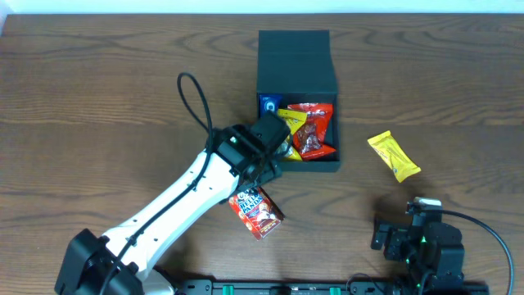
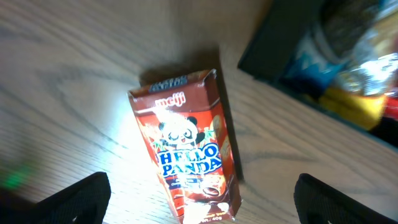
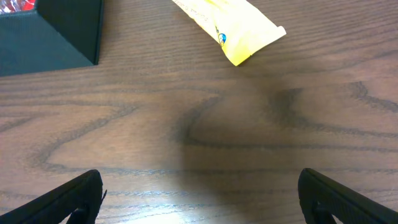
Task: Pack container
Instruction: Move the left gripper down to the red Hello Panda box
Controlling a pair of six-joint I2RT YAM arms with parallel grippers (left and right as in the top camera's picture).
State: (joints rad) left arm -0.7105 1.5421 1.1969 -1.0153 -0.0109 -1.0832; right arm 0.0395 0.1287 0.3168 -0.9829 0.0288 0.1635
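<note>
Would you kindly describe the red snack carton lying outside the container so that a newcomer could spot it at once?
Start at the dark container in the middle of the wooden table. Just off its left corner nearest the robot lies the Hello Panda carton, beside the white arm. It is red-brown with a cartoon panda, unlike the yellow packet to the container's right.

counter: brown wood grain, smooth
container: dark matt cardboard
Hello Panda box: glossy printed card
yellow packet: shiny wrapper
</note>
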